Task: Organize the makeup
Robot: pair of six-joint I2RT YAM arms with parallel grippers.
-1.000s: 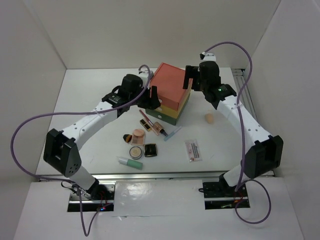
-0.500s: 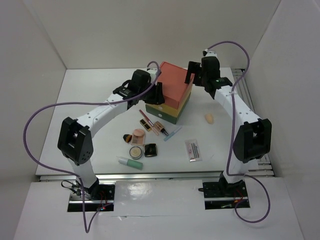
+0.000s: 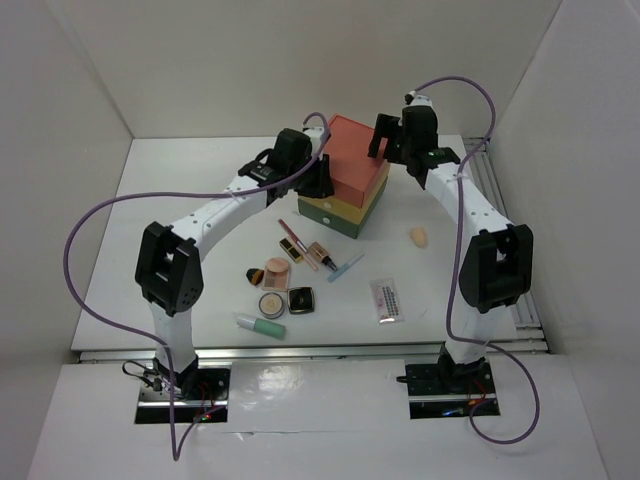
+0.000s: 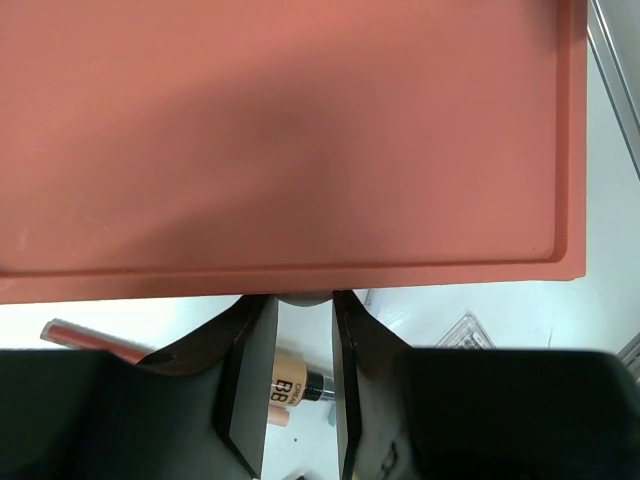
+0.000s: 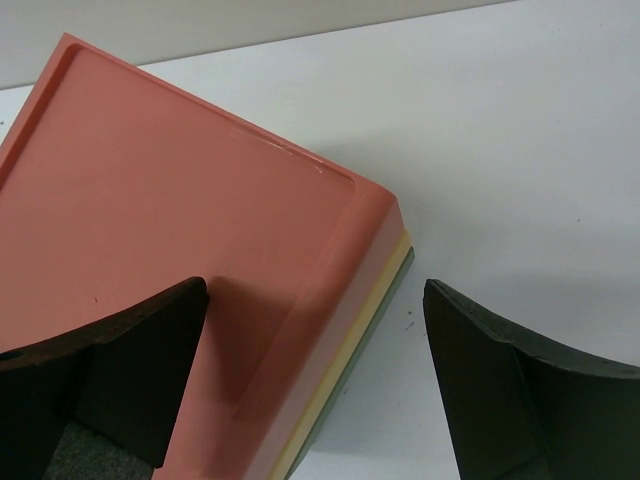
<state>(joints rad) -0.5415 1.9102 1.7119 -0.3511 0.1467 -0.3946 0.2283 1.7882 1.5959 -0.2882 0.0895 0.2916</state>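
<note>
The makeup lies in front of the coral-yellow-green drawer box (image 3: 348,172): lipstick tubes (image 3: 292,244), a BB tube (image 3: 320,255), a blue stick (image 3: 346,266), a round beige compact (image 3: 270,304), a black square compact (image 3: 301,300), a white-green tube (image 3: 260,325), a clear lash pack (image 3: 386,299) and a peach sponge (image 3: 419,236). My left gripper (image 3: 318,180) is at the box's left front face, its jaws nearly shut (image 4: 300,305) round a small grey knob under the coral top (image 4: 290,140). My right gripper (image 3: 384,148) is open above the box's far right corner (image 5: 315,370).
White walls enclose the table on the left, back and right. A metal rail (image 3: 500,190) runs along the right edge. A compact with a brush (image 3: 268,270) lies beside the lipsticks. The BB tube (image 4: 290,385) shows below my left jaws.
Both arms have reached farther back. The box has shifted a little back and to the right, with my left gripper staying at its front face.
</note>
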